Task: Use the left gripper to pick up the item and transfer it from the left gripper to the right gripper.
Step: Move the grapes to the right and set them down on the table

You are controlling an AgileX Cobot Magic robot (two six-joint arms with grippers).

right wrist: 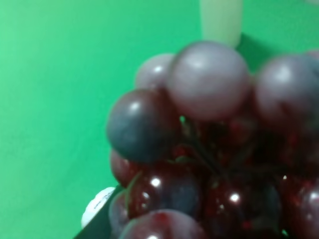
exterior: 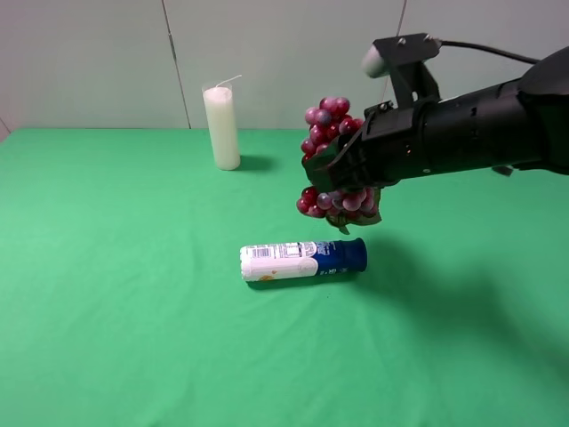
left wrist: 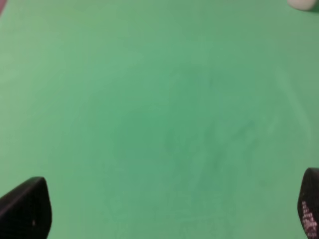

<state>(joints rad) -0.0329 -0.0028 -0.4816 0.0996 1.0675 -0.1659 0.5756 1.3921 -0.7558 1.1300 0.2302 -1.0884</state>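
Note:
The item, a bunch of dark red-purple grapes [exterior: 331,120], hangs in the air above the green table, held in my right gripper [exterior: 342,171]. The bunch stands roughly upright, with grapes showing above and below the jaws and green leaves at the lower end. In the right wrist view the grapes [right wrist: 209,149] fill most of the picture, very close. My left gripper [left wrist: 169,214] is out of the exterior view. In its wrist view its two black fingertips [left wrist: 25,211] stand wide apart over bare green cloth, with nothing between them.
A white-and-blue bottle [exterior: 302,259] lies on its side on the table [exterior: 107,285], below and in front of the grapes. A white candle [exterior: 221,126] stands upright at the back, left of the grapes; it also shows in the right wrist view [right wrist: 222,20].

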